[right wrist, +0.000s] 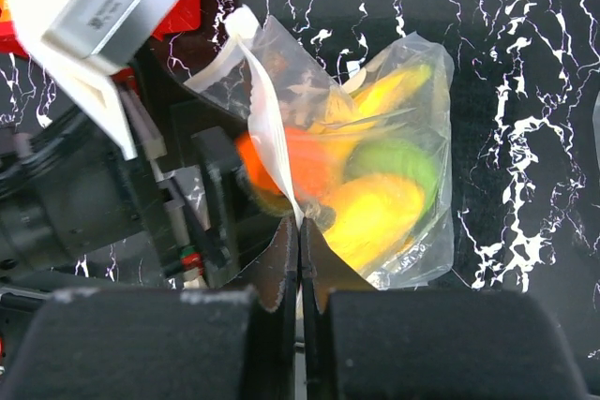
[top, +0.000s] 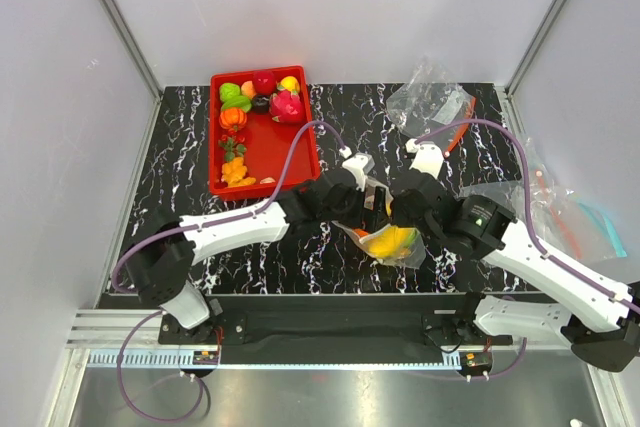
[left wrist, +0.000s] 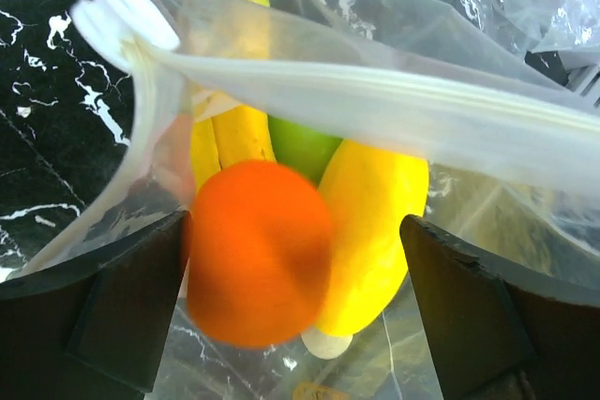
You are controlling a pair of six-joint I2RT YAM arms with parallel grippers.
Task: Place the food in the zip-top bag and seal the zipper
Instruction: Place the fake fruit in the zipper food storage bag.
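Well, risk: round glossy orange [left wrist: 258, 250], blurred at the mouth, could roll out if my right gripper [right wrist: 300, 231], clamped tight on the whitish press-seal zipper strip [left wrist: 375, 105], slips. My left gripper [left wrist: 295, 316] gapes wide, empty. This clear dotted plastic bag [top: 412, 255], near-centre on desk [top: 180, 197], also holds yellow banana bunch [left wrist: 239, 128], green apple [left wrist: 300, 149] & yellow oval fruit [left wrist: 375, 222].

Tabletop [top: 180, 177] lies open along the left edge and far middle, between the red tray [top: 285, 152] in the far-left corner and clear bags [top: 430, 102] crowding the far-right corner and right edge.
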